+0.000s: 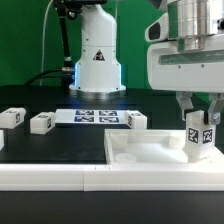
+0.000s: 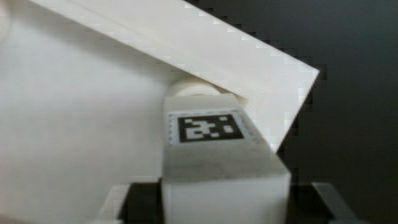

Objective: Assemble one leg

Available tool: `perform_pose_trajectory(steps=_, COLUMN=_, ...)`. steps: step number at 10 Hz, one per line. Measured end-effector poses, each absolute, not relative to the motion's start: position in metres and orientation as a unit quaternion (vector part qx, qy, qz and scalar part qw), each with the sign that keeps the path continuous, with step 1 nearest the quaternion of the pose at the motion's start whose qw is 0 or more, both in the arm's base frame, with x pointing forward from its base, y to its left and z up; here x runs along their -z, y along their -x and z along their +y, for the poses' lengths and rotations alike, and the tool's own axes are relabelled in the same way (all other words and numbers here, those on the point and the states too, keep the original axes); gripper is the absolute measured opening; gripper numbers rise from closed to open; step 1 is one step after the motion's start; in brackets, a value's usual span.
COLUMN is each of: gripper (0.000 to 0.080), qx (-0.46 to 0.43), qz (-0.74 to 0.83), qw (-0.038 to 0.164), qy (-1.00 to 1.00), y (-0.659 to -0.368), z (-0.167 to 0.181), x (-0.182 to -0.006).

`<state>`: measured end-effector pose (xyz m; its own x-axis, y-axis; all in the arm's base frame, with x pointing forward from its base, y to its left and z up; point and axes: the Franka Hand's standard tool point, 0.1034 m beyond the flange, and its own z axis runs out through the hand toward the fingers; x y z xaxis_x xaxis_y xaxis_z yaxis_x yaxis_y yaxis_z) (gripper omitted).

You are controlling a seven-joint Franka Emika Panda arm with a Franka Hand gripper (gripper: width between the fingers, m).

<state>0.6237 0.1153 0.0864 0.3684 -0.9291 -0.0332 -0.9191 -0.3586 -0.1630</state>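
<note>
My gripper point(image 1: 200, 128) is shut on a leg point(image 1: 200, 142), a small white post with a black-and-white tag, held upright over the large flat white tabletop piece point(image 1: 150, 152) near its corner at the exterior view's right. In the wrist view the leg point(image 2: 217, 150) runs from between my fingers point(image 2: 139, 205) to a corner socket of the tabletop piece point(image 2: 107, 110), its far end touching the corner. Three other legs lie on the black table: two at the exterior view's left point(image 1: 13, 118) point(image 1: 41, 122) and one point(image 1: 135, 120) behind the tabletop piece.
The marker board point(image 1: 95, 116) lies flat on the table in front of the robot base point(image 1: 97, 60). A white ledge point(image 1: 60, 176) runs along the front edge of the table.
</note>
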Motion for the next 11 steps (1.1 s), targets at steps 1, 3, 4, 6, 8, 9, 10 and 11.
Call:
perform_pose_trajectory(steps=1, gripper=0.0294, qx=0.025, qz=0.591, qw=0.08, qy=0.803, y=-0.623, z=0.1164, x=-0.0863)
perform_pose_trajectory(steps=3, gripper=0.0294, qx=0.016, qz=0.645, qw=0.083, qy=0.759, y=-0.622, z=0.1207, x=-0.0865)
perform_pose_trajectory(steps=4, gripper=0.0294, qx=0.012, qz=0.671, qw=0.085, qy=0.736, y=-0.6214, z=0.1239, x=-0.0866)
perform_pose_trajectory(steps=6, gripper=0.0294, qx=0.009, qz=0.674, qw=0.087, qy=0.734, y=-0.6209, z=0.1249, x=-0.0859)
perform_pose_trajectory(steps=8, gripper=0.0575, qx=0.012, qz=0.645, qw=0.087, qy=0.759, y=-0.6208, z=0.1249, x=-0.0858)
perform_pose_trajectory(steps=9, gripper=0.0575, qx=0.015, qz=0.625, qw=0.086, qy=0.776, y=-0.6208, z=0.1237, x=-0.0857)
perform_pose_trajectory(steps=10, gripper=0.0636, qx=0.018, qz=0.59, qw=0.084, qy=0.803, y=-0.6204, z=0.1223, x=-0.085)
perform_pose_trajectory(steps=11, gripper=0.0646, qx=0.02, qz=0.54, qw=0.081, qy=0.837, y=-0.6195, z=0.1207, x=-0.084)
